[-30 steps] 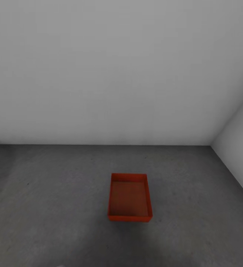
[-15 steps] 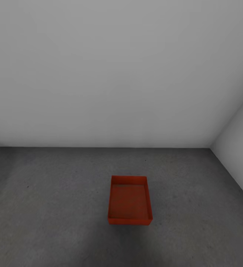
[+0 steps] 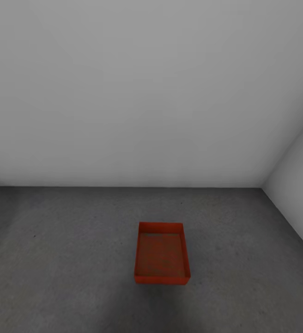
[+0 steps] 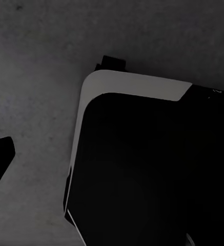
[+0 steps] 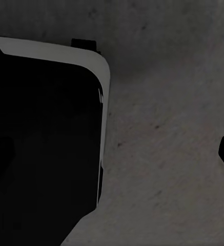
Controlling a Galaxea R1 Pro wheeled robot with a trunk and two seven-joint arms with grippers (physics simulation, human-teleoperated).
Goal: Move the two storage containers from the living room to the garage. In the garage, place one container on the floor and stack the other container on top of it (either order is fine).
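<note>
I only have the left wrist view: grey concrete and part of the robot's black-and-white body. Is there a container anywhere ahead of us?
Observer: Yes. In the head view one orange-red storage container sits on the floor, straight ahead and near the middle of the picture.
Operator: Is anything stacked in it or on it?
Observer: No. It is open-topped, its inside looks empty, and no second bin rests on it.
Operator: How is it placed against the walls?
Observer: It stands apart from the back wall, with bare concrete between them. The side wall meets the back wall in a corner off to the right.
</note>
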